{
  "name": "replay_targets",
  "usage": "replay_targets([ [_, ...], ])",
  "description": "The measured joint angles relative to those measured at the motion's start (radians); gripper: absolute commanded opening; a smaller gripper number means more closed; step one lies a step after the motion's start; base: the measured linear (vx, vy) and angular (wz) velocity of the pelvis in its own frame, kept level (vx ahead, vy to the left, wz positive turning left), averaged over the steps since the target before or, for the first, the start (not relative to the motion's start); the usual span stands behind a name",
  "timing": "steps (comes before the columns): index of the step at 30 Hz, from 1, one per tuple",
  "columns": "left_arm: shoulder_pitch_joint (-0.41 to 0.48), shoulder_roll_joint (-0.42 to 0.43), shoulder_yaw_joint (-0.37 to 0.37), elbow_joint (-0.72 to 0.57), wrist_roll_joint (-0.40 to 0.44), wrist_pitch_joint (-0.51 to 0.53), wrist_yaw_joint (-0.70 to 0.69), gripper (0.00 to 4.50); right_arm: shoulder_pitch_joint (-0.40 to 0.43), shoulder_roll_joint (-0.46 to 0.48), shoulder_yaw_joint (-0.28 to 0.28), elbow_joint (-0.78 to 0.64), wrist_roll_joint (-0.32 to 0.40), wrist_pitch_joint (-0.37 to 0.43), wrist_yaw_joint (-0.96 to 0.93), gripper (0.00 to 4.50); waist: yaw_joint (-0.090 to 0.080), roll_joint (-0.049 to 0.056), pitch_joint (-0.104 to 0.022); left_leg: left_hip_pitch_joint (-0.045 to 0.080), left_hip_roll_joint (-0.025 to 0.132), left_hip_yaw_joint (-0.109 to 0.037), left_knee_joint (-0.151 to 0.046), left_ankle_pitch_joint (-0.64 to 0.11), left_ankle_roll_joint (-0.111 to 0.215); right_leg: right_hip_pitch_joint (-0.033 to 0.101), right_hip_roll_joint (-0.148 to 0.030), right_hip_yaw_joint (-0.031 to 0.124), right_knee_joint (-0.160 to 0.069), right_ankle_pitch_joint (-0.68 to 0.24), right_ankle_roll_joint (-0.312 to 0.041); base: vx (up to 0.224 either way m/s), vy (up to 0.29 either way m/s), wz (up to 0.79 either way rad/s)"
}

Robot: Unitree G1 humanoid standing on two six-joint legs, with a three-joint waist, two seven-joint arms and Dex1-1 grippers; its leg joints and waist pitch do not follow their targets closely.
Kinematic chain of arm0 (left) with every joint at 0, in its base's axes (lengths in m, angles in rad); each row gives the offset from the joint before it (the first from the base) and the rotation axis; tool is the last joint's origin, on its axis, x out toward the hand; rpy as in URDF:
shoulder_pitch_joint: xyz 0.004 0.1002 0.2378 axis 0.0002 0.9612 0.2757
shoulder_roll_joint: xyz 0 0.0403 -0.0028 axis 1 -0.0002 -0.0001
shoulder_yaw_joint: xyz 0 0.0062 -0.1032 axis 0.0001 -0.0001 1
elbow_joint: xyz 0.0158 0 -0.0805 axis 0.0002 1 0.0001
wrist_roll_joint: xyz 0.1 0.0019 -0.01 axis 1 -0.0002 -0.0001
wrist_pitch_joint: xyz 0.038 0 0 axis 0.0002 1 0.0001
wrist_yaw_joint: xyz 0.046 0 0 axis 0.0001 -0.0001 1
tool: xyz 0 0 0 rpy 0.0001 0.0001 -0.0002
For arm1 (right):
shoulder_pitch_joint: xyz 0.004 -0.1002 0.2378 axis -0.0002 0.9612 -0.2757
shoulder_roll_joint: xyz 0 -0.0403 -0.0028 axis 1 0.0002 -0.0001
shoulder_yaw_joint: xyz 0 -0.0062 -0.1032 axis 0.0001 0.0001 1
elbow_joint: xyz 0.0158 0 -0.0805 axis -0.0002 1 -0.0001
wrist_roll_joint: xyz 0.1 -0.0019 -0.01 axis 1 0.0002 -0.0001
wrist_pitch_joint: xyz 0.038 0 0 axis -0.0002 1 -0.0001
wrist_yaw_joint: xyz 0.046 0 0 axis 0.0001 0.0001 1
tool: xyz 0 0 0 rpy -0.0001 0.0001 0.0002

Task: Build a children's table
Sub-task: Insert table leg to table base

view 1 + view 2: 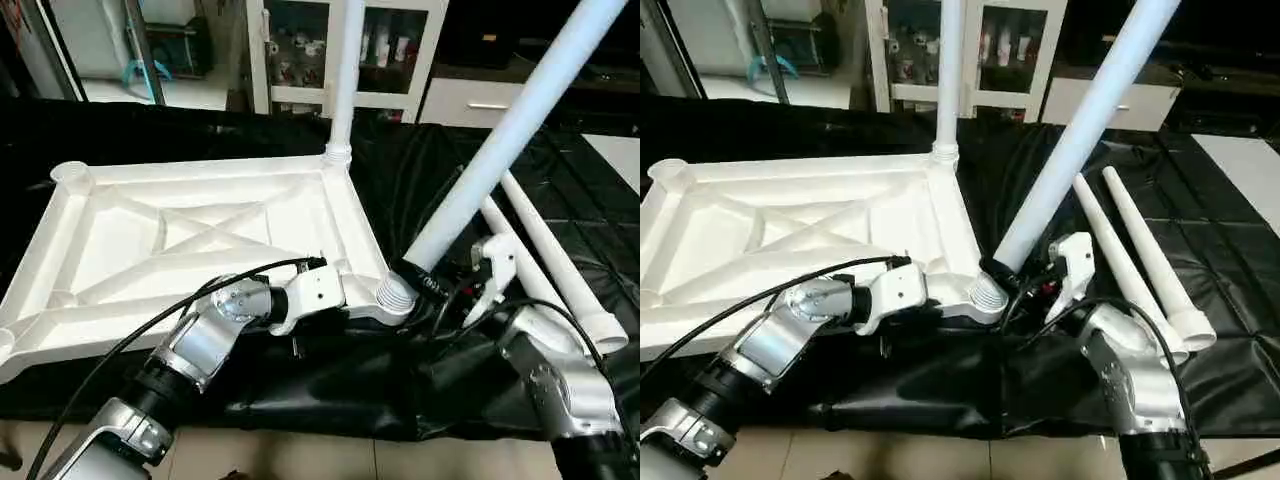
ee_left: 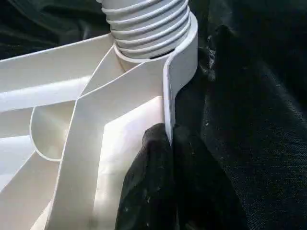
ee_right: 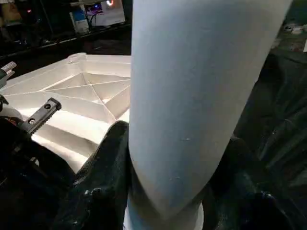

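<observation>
A: Where is the table top (image 1: 190,235)?
B: We find it underside up on the black cloth (image 1: 560,160), one leg (image 1: 343,75) upright in the far right socket.

A: And the grippers?
B: We see the left gripper (image 2: 165,158) pinched on the top's near rim. The right gripper (image 3: 172,191) clasps the tilted leg (image 1: 505,140) at the near right socket; seating depth appears partial. Two spare legs (image 1: 1145,260) lie right.

You've got a black cloth (image 1: 330,390) draping the work table. Behind it, a white glass-door cabinet (image 1: 300,50); a white drawer unit (image 1: 480,100) just beside that cabinet.
</observation>
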Motion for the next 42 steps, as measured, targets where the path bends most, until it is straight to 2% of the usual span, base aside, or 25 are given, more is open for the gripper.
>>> replay_targets([
  [5, 0.0, -0.002, -0.005, 0.0, 0.0, -0.005, -0.001, 0.0, 0.04, -0.006, 0.013, -0.034, -0.02, -0.038, -0.018, 1.88, 0.002, 0.001, 0.0, 0.0, 0.0, 0.0, -0.001, 0.0, 0.0, 0.002, 0.0, 0.0, -0.001, -0.002, 0.004, 0.0, 0.0, 0.0],
  [9, 0.0, -0.001, -0.005, 0.007, 0.0, -0.005, 0.002, 0.0, 0.04, -0.049, 0.058, -0.066, -0.071, -0.047, -0.015, 1.88, -0.006, 0.001, 0.0, 0.003, 0.0, 0.0, -0.001, 0.0, 0.0, 0.005, 0.0, 0.001, -0.001, -0.004, 0.006, 0.0, 0.0, 0.0],
  [12, 0.0, 0.0, -0.002, 0.011, 0.0, -0.005, 0.002, 0.0, 0.039, -0.059, 0.066, -0.07, -0.081, -0.045, -0.007, 1.87, -0.009, 0.0, 0.0, 0.004, 0.0, 0.0, -0.001, 0.0, 0.0, 0.007, 0.0, 0.001, -0.002, -0.006, 0.01, 0.0, 0.0, 0.0],
  [20, -0.002, 0.001, 0.001, 0.018, -0.001, -0.005, 0.003, 0.0, -0.016, -0.074, 0.078, -0.059, -0.079, 0.037, 0.003, 1.87, -0.016, -0.001, -0.001, 0.005, -0.001, 0.0, -0.001, 0.0, 0.0, 0.008, 0.0, 0.001, -0.002, -0.006, 0.01, 0.0, 0.0, 0.0],
  [27, -0.012, 0.0, 0.004, 0.04, 0.0, -0.005, 0.005, 0.0, -0.113, -0.063, 0.092, 0.005, -0.076, 0.149, -0.002, 1.87, -0.033, -0.003, -0.002, 0.006, -0.001, -0.001, -0.001, 0.0, 0.0, 0.009, 0.0, 0.002, -0.004, -0.006, 0.01, 0.0, 0.0, 0.0],
  [30, -0.013, -0.002, 0.003, 0.044, 0.003, -0.005, 0.005, 0.0, -0.117, -0.064, 0.107, 0.012, -0.085, 0.146, -0.003, 1.87, -0.034, -0.007, -0.005, 0.006, -0.001, -0.002, -0.002, 0.0, 0.0, 0.01, 0.0, 0.001, -0.007, -0.006, 0.01, 0.0, 0.0, 0.0],
  [37, -0.019, -0.01, 0.002, 0.054, 0.01, -0.005, 0.01, 0.0, -0.11, -0.058, 0.109, 0.009, -0.09, 0.139, -0.017, 1.87, -0.036, -0.007, -0.006, 0.006, -0.001, -0.002, -0.003, 0.0, 0.0, 0.012, 0.001, 0.001, -0.015, -0.006, 0.01, 0.0, 0.0, 0.0],
  [39, -0.028, -0.019, 0.003, 0.068, 0.01, -0.005, 0.015, 0.59, -0.106, -0.053, 0.095, 0.008, -0.088, 0.141, -0.026, 1.87, -0.035, -0.006, -0.005, 0.006, -0.002, -0.002, -0.003, 0.0, 0.0, 0.011, 0.0, 0.001, -0.015, -0.006, 0.01, 0.0, 0.0, 0.0],
  [42, -0.047, -0.035, 0.007, 0.073, 0.006, -0.016, 0.032, 0.75, -0.099, -0.05, 0.075, 0.008, -0.074, 0.152, -0.035, 1.86, -0.032, -0.006, -0.005, 0.006, -0.002, -0.002, -0.002, 0.0, 0.0, 0.01, 0.0, 0.001, -0.017, -0.006, 0.01, 0.0, 0.0, 0.0],
])
